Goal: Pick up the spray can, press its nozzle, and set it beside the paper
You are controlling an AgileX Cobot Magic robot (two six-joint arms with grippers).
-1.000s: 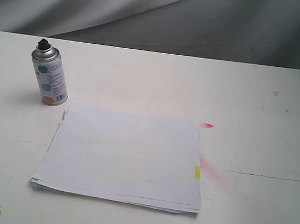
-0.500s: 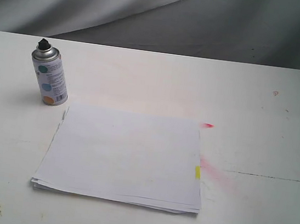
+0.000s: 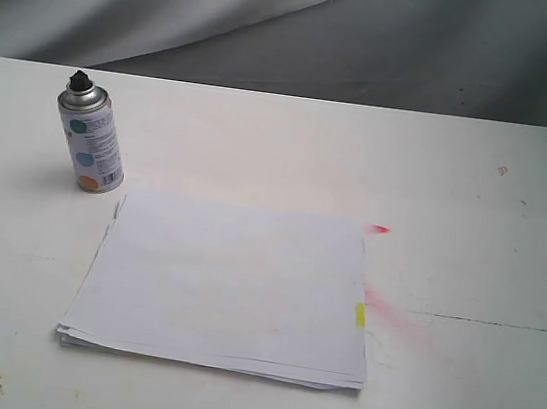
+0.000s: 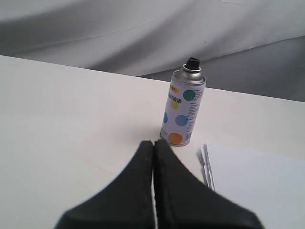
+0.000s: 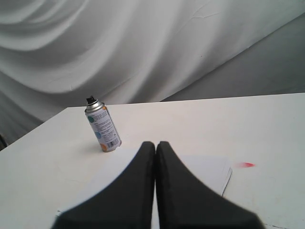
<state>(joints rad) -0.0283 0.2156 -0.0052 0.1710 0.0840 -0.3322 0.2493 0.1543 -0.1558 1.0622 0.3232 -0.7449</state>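
The spray can [image 3: 89, 143] stands upright on the white table, just off the paper's far left corner; its black nozzle [image 3: 78, 79] is on top. The paper [image 3: 228, 284] lies flat mid-table with a yellow tab [image 3: 360, 315] on its right edge. No arm shows in the exterior view. In the left wrist view my left gripper [image 4: 153, 142] is shut and empty, a short way from the can [image 4: 182, 113], whose nozzle [image 4: 192, 63] is uncovered. In the right wrist view my right gripper [image 5: 156, 143] is shut and empty, short of the paper [image 5: 209, 171], the can [image 5: 103, 127] farther off.
A small red mark [image 3: 379, 229] and a faint pink smear [image 3: 394, 319] stain the table [image 3: 474, 211] right of the paper. A thin dark line [image 3: 480, 322] runs across the table on the right. Grey cloth [image 3: 277, 23] hangs behind the far edge.
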